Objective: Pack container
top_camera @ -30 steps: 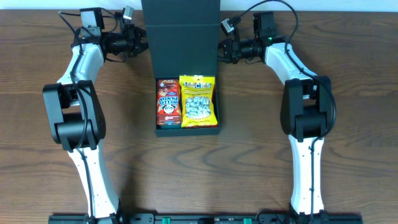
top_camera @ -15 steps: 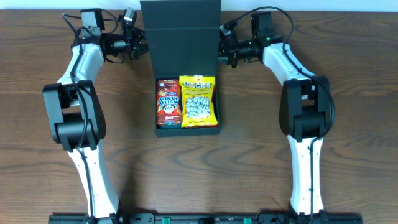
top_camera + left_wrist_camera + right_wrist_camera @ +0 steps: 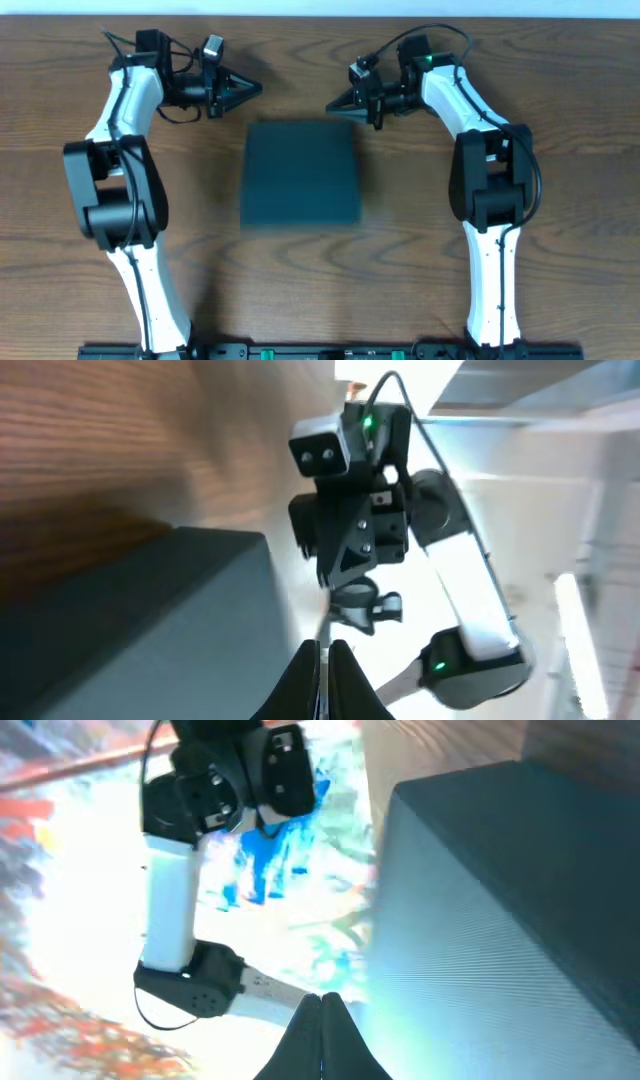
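Note:
The container, a dark teal-black square box, lies on the table centre with its flap lid down, hiding what is inside. It also shows in the left wrist view and the right wrist view. My left gripper is shut and empty, just beyond the box's far left corner, pointing right. My right gripper is shut and empty, just beyond the far right corner, pointing left. The two fingertips face each other above the table behind the box. Each wrist view shows its own shut jaws: left, right.
The wooden table surrounds the box. The arm bases stand at the front left and front right. The table's far edge runs just behind the two grippers.
The lid, upright at the back with the snack packets showing, has dropped shut over the box. Both grippers moved off its sides and swung inward behind the box.

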Robot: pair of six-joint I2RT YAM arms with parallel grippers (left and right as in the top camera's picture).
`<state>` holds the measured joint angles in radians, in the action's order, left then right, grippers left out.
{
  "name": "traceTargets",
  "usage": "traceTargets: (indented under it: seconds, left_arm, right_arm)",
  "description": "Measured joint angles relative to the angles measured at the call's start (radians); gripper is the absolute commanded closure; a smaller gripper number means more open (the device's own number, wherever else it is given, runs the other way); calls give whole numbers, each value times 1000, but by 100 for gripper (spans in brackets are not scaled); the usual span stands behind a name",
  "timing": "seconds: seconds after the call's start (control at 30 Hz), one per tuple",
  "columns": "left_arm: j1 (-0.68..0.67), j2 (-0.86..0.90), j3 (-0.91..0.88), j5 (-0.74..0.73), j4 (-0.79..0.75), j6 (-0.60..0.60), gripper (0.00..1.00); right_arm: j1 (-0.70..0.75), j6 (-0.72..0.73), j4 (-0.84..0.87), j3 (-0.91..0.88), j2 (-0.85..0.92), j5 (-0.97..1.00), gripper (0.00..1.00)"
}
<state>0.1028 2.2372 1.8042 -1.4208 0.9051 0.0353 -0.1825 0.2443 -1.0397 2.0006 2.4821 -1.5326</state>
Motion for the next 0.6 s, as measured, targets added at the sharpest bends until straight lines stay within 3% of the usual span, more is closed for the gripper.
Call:
traceTargets:
  seconds: [0.23, 0.47, 0.6]
  left_arm:
    - [-15, -69, 0, 143, 32, -120, 94]
    - [-77, -154, 0, 484, 26, -134, 94]
    - [-131, -262, 0, 605, 22, -167, 94]
  right_arm:
    - [6, -158, -44, 0, -3, 90, 98]
    - [44, -175, -51, 51, -48, 502, 98]
    - [56, -192, -80, 65, -154, 702, 98]
